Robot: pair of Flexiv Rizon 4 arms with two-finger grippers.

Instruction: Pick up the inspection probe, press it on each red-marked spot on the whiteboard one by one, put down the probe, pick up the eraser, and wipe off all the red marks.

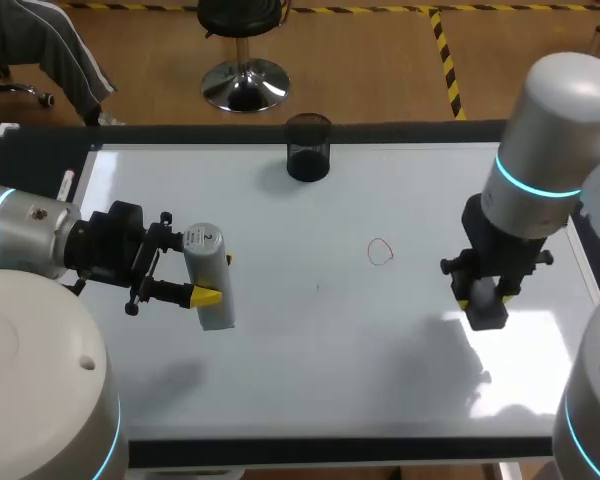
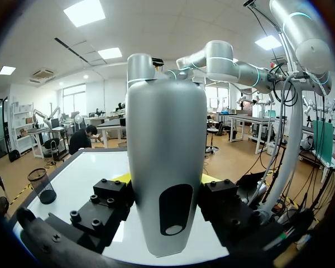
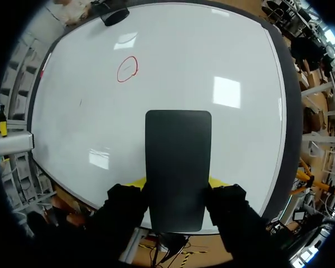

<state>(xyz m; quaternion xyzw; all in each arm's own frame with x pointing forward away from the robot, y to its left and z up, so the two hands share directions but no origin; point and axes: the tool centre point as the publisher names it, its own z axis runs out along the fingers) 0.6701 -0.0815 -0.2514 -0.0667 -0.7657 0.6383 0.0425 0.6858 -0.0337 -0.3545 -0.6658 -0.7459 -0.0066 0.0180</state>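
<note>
Glossy and white, the whiteboard [image 1: 300, 390] covers nearly the whole table. It has a thin dark frame and throws back soft patches of ceiling light. Two red marks show on it, a small dash and a thin hand-drawn ring, slightly lopsided. Everything else is placed from that ring.

Well to the ring's left, the left gripper [image 1: 215, 278] is closed around the inspection probe [image 1: 210, 300], with its yellow tips pressing on two opposite sides. The probe is a smooth matte-grey body, round in section. In the left wrist view it swells at the shoulder and narrows toward its lower end, and a dark oval recess sits low on its face. In the head view its round end cap carries a small label.

To the ring's right and a little nearer the robot, the right gripper [image 1: 483, 300] points down at the board and clamps the eraser [image 3: 177, 167]. The eraser is a flat black slab with rounded corners and a dull, unreflecting face, and a yellow tip shows at each of its long edges. In the right wrist view the ring lies ahead of the eraser and off to one side, apart from it. Whether the eraser touches the board cannot be told.

Beyond the ring, near the board's far edge, stands a black mesh cup [image 1: 309, 150], cylindrical and see-through.
</note>
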